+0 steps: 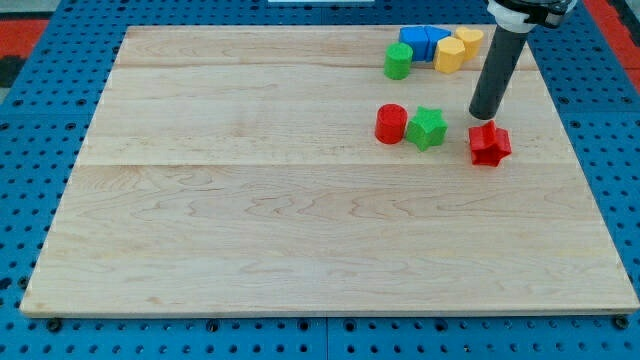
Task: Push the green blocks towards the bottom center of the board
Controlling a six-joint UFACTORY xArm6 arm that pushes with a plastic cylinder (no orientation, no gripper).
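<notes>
Green blocks, two of them, sit on the counter [300, 230] toward the view's left of my tip [484, 117]. There is no gripper on this arm, only the dark rod [497, 72], so nothing opens, closes or holds anything; the rod comes down from the view's top right and its lower end meets the counter.

Just below my tip, toward the view's bottom, lies the red star [489, 144]. Its upper edge is very close to my tip, and I cannot tell whether the two touch.

To the view's left of my tip, a short way off, is the green star [427, 128]. It is a bright, flat-topped piece with blunt points and darker green side walls. It lies level with my tip and a little above the red star's height in the view. Just beside it, further left, is the red cylinder [391, 123]; the two stand nearly touching, with a thin gap I cannot be sure of.

Up and to the left of my tip, well apart from it, stands the green cylinder [398, 61], upright, with a round pale-green top and a darker side.

Around that cylinder, near the counter's top edge, is a small cluster. The blue block [420, 41] sits just to its upper right, its shape unclear. The yellow block [449, 55] lies close against the blue one, and a second yellow block [469, 41] sits just beside the rod's left side.
</notes>
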